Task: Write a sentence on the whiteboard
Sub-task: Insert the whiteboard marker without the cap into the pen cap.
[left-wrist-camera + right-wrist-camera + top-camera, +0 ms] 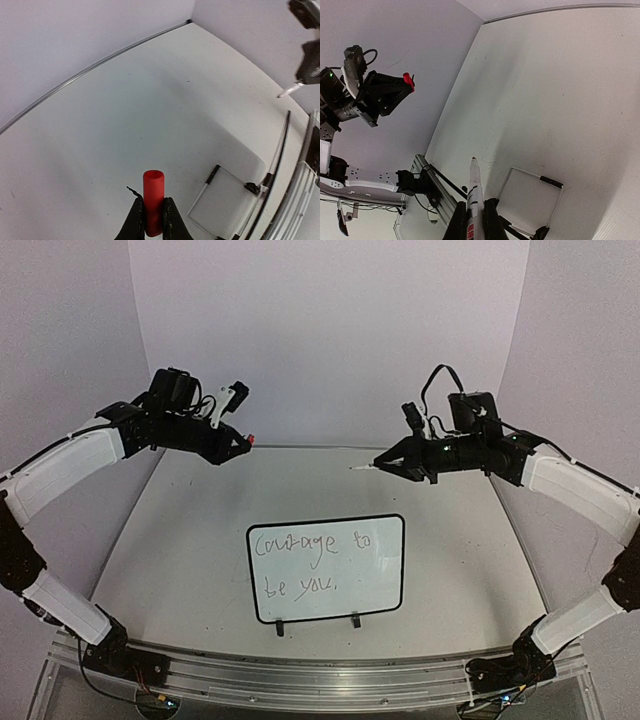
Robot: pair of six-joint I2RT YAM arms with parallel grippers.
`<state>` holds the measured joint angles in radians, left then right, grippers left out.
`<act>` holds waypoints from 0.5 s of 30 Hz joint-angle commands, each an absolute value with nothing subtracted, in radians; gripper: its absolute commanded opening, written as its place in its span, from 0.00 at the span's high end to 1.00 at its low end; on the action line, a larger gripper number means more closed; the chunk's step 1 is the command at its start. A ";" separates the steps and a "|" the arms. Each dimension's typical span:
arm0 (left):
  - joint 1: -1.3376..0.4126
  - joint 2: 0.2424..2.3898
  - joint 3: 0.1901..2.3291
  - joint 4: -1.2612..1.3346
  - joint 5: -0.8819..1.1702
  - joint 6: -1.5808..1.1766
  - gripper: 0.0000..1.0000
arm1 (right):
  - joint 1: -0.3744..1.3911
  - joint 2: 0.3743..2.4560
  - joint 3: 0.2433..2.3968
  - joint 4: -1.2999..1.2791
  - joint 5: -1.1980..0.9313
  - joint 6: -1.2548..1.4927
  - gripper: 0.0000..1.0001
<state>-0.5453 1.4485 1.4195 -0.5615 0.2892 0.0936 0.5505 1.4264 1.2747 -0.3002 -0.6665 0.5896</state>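
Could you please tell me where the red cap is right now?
In the top view's left half, the red cap is pinched in the left gripper, hovering above the table beyond the whiteboard.

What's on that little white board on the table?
Two lines of handwriting, roughly "Courage to be you,". Two black clips sit on the near edge of the board. Nothing covers its face; whatever is under it is hidden.

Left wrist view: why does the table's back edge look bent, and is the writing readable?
Left wrist view: wide lens bows the table edge, and the whiteboard sits too oblique to read. Top view: even light, the sentence thin but legible.
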 commanded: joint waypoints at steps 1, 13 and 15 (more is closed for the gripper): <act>-0.588 1.376 1.403 -0.512 0.616 0.211 1.00 | 0.556 1.442 1.333 -0.295 -0.864 0.642 1.00; -0.759 1.438 1.443 -0.730 0.660 0.305 1.00 | 0.573 1.450 1.396 -0.295 -1.049 0.711 1.00; -0.786 1.453 1.449 -0.743 0.659 0.303 1.00 | 0.583 1.455 1.394 -0.296 -1.052 0.711 1.00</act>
<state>-0.7396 1.4233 1.4117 -0.6719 0.6439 0.2682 0.5631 1.4444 1.3613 -0.3084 -0.9901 0.6911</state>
